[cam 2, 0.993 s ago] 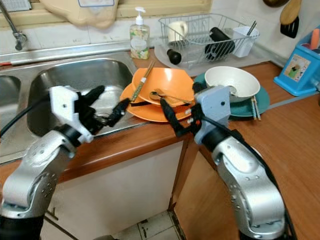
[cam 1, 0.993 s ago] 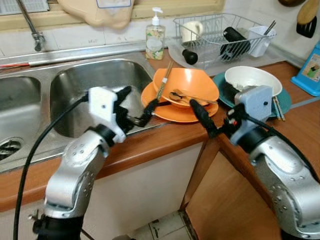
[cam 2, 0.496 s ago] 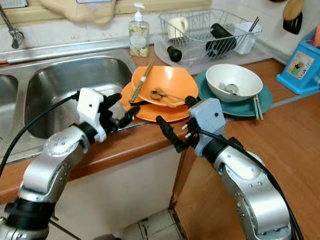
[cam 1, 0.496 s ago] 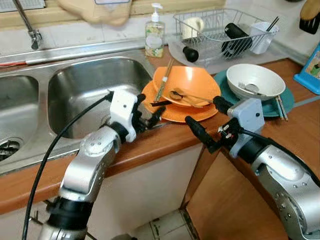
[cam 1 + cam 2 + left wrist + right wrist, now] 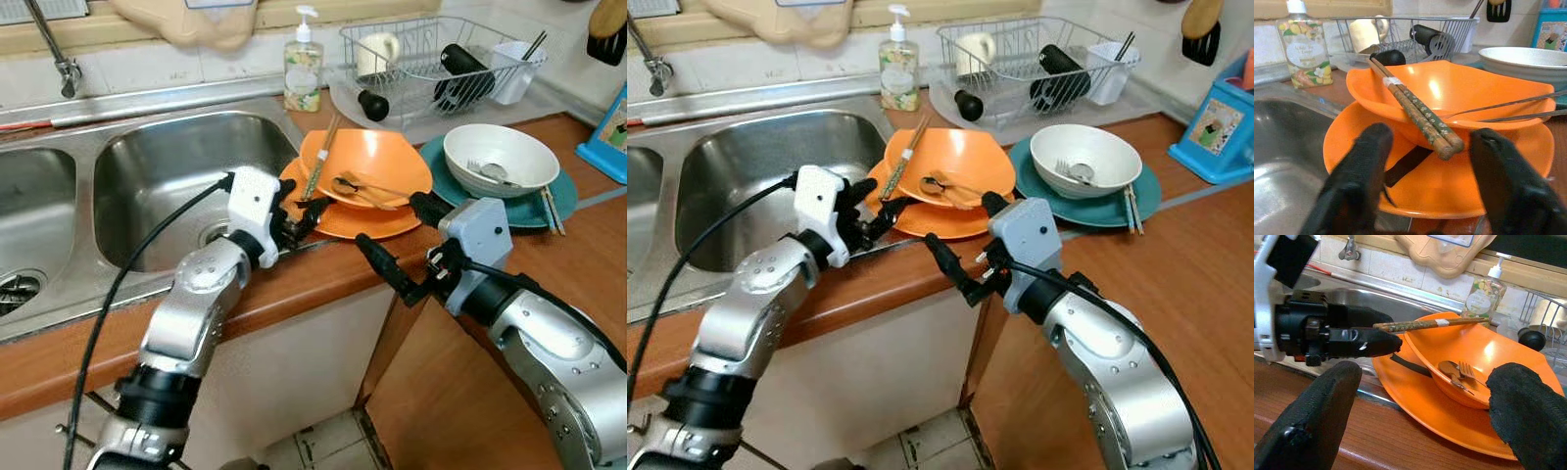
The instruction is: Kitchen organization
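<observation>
A pair of patterned chopsticks (image 5: 1418, 110) lies tilted across the near rim of an orange bowl (image 5: 377, 162), their lower ends sticking out over the rim toward the sink. The bowl sits on an orange plate (image 5: 362, 223) at the edge of the wooden bench (image 5: 323, 279), and holds a spoon and fork (image 5: 1459, 374). A dark flat strip (image 5: 1405, 166) lies on the plate under the bowl.

The left gripper (image 5: 294, 217) sits at the plate's sink-side edge. Its jaws stand wide apart with nothing between them; in the left wrist view the chopstick ends hang in the gap between the two black fingers (image 5: 1359, 171), just above and beyond them, not touching either.

The right gripper (image 5: 407, 245) hovers over the bench edge in front of the plate, its jaws also spread wide and empty, pointing at the bowl and at the left gripper.

Beside the orange stack, a white bowl (image 5: 500, 157) with a fork in it rests on a teal plate (image 5: 558, 196), with more chopsticks lying on that plate's right edge. Behind stand a soap bottle (image 5: 304, 69) and a wire dish rack (image 5: 431, 59) holding a mug and dark items. A steel double sink (image 5: 147, 166) lies to the left.
</observation>
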You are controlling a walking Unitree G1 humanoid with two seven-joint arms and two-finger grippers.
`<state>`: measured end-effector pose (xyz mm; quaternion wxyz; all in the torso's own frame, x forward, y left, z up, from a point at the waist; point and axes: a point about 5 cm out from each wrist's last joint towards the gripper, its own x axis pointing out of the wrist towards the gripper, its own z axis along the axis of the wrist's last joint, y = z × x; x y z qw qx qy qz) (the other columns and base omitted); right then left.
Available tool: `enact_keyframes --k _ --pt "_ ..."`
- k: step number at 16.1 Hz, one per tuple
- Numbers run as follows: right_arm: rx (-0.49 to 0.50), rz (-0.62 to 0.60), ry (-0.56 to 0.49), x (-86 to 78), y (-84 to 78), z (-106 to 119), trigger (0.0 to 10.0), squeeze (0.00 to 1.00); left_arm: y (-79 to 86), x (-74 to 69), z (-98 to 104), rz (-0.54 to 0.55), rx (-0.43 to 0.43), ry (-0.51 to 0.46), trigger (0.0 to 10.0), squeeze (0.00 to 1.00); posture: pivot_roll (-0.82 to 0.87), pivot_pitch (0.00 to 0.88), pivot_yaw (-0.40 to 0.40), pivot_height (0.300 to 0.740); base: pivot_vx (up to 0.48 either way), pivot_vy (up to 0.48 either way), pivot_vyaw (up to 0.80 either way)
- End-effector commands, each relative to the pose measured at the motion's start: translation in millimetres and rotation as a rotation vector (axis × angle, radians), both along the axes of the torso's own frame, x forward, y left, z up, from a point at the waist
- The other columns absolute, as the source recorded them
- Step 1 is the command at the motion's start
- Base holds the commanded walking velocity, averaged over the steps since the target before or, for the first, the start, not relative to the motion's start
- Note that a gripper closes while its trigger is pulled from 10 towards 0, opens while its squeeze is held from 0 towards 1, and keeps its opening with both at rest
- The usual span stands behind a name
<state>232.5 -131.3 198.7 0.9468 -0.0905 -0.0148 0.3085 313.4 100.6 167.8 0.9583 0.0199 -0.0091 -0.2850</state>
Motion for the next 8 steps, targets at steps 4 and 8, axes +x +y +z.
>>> enact_keyframes --k 4,8 --pt "-0.011 0.014 -0.023 -2.0 2.2 2.9 10.0 0.00 -1.4 4.9 2.6 0.012 0.005 -0.021 2.9 0.00 -0.14 0.000 0.036 0.740 0.000 0.000 0.00" --pt "-0.012 0.019 -0.022 -1.9 4.2 2.3 10.0 0.00 -1.3 7.6 2.6 0.025 0.008 -0.032 3.2 0.00 -0.14 0.000 0.036 0.740 0.000 0.000 0.00"
